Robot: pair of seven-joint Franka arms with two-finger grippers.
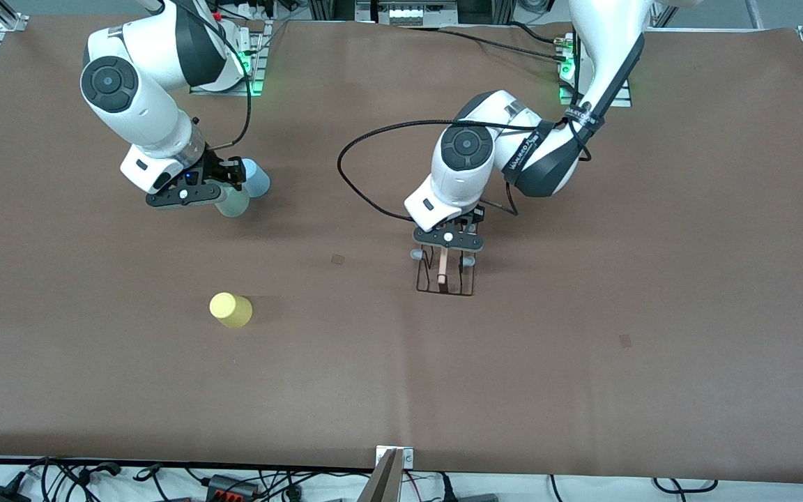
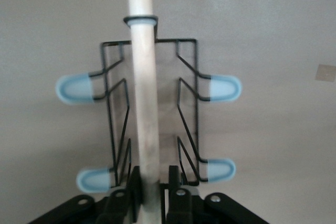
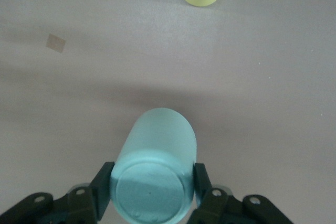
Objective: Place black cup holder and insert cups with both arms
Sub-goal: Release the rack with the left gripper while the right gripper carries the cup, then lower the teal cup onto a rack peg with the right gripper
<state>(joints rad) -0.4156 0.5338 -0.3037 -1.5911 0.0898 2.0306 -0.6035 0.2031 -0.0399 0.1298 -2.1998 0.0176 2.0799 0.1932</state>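
Currently setting rack (image 1: 445,273) on counter (image 1: 583,348), left claw (image 1: 447,239) clamped on its handle (image 2: 144,93); right claw (image 3: 152,192) clamped on blue cup (image 3: 155,174). Next: release rack, peg cup.

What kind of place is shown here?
Probably a robotics lab: two arms work at a brown-covered table with an aluminium frame, cables along its edge, handling a black cup holder and cups.

A robotics lab: aluminium frame rails (image 1: 4,17), cables (image 1: 95,477) and a brown-covered table (image 1: 583,362).
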